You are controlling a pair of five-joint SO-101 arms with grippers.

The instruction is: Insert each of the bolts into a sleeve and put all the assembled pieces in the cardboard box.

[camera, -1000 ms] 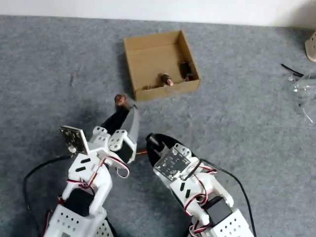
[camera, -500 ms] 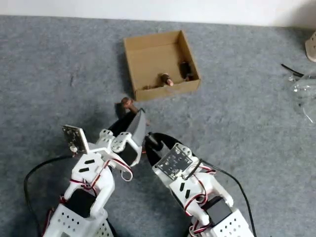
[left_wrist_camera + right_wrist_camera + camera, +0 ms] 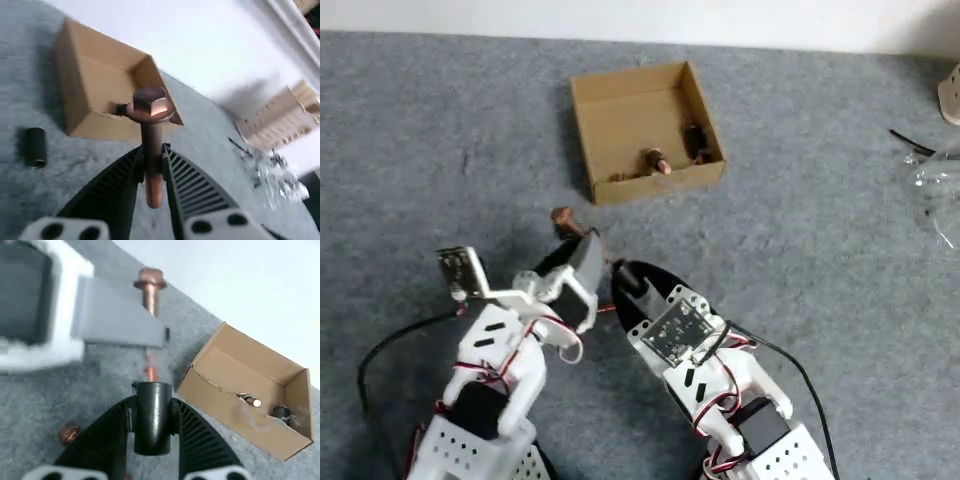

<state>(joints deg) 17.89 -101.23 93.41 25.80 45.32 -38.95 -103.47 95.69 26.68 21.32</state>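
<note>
The left fingers (image 3: 125, 177) pinch the bolt (image 3: 150, 107) by its shank and the right fingers (image 3: 112, 432) pinch the sleeve (image 3: 151, 417), both toward the tabletop's (image 3: 820, 250) near edge, short of the cardboard box (image 3: 655, 183). I'd line the shank's tip up with the bore, then slide it in slowly

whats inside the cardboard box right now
In the cardboard box lie a copper-tipped piece and a darker piece near the front wall. The floor behind that wall is hidden.

The cardboard box (image 3: 655, 184) at the back
It sits far back on the table (image 3: 820, 220), pieces (image 3: 655, 160) inside; the bolt (image 3: 563, 217) is just left of the sleeve (image 3: 628, 282), before it.
</note>
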